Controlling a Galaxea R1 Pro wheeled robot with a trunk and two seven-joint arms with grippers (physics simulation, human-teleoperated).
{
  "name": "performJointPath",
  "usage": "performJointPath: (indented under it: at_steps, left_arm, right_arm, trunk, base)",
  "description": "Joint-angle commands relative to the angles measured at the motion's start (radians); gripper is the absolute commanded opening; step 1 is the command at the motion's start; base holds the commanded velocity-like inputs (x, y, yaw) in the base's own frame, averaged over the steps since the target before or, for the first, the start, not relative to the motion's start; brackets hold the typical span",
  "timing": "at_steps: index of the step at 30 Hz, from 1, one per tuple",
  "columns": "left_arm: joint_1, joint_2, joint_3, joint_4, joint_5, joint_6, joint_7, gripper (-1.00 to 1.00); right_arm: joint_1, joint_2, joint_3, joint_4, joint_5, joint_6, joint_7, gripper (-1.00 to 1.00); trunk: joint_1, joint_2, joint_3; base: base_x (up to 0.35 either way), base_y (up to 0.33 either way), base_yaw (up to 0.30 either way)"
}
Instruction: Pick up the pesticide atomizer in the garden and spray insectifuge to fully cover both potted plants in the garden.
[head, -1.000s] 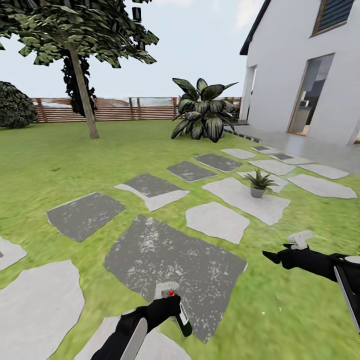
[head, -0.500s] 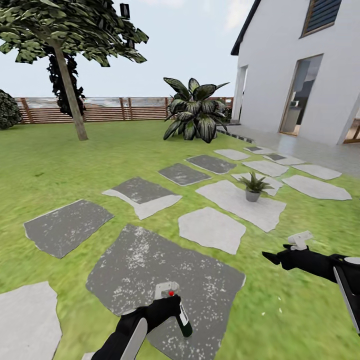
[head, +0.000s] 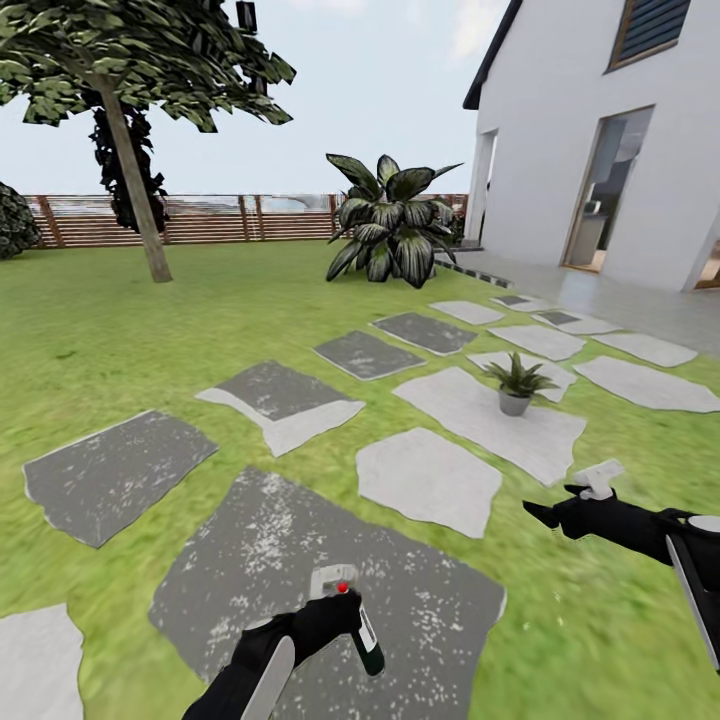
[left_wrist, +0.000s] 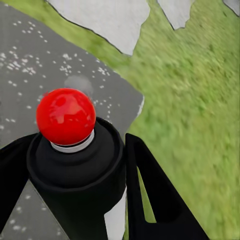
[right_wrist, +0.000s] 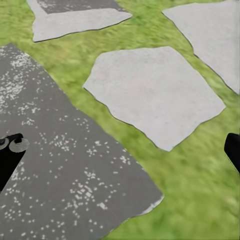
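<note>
— Ahead on a pale stepping stone (head: 490, 415), what stands?
— One potted plant (head: 516, 381), open lawn (head: 120, 330) and flat slabs before it; the big dark-leaved plant (head: 388, 218), fence (head: 215, 218) and house (head: 600, 140) lie well beyond.
— The atomizer?
— The pesticide atomizer (head: 362, 630) is pinched in the left gripper (head: 338, 608), red tip up; its white label shows no readable writing.
— Right gripper (head: 560, 505)?
— Spread wide, empty, over grass.

No words, numbers or brand marks can be read anywhere. The pesticide atomizer (head: 364, 637) carries a white label band (at about six o'clock in the head view), seemingly blank, though too small to tell.
</note>
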Motion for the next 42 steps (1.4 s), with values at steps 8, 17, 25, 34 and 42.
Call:
performJointPath:
  at_steps: [8, 17, 25, 34, 42]
  left_arm:
    - [0.000, 0.000, 0.001, 0.000, 0.005, 0.006, 0.000, -1.00]
    - [0.000, 0.000, 0.001, 0.000, 0.005, 0.006, 0.000, -1.00]
    - [-0.001, 0.000, 0.001, 0.000, 0.005, 0.006, 0.000, -1.00]
    - [-0.003, 0.000, 0.001, 0.010, 0.005, 0.006, 0.000, -1.00]
    - [-0.004, -0.001, 0.001, 0.013, 0.005, 0.006, 0.000, -1.00]
  right_arm:
    - [0.001, 0.001, -0.002, -0.001, 0.010, -0.046, 0.011, 1.00]
    - [0.006, 0.001, -0.005, -0.001, 0.010, -0.061, 0.013, 1.00]
    - [0.006, 0.002, -0.004, -0.001, 0.010, -0.064, 0.013, 1.00]
    - [0.006, 0.004, -0.005, -0.001, 0.010, -0.063, 0.013, 1.00]
    - [0.007, 0.004, -0.001, -0.001, 0.010, -0.064, 0.013, 1.00]
  trunk:
    - [0.000, 0.000, -0.001]
    - [0.000, 0.000, -0.001]
    - [0.000, 0.000, -0.001]
    - [0.000, 0.000, -0.001]
    - [0.000, 0.000, -0.001]
  base:
    - [0.340, 0.000, 0.000]
    - [0.340, 0.000, 0.000]
    - [0.340, 0.000, 0.000]
    - [0.340, 0.000, -0.145]
    - [0.340, 0.000, -0.269]
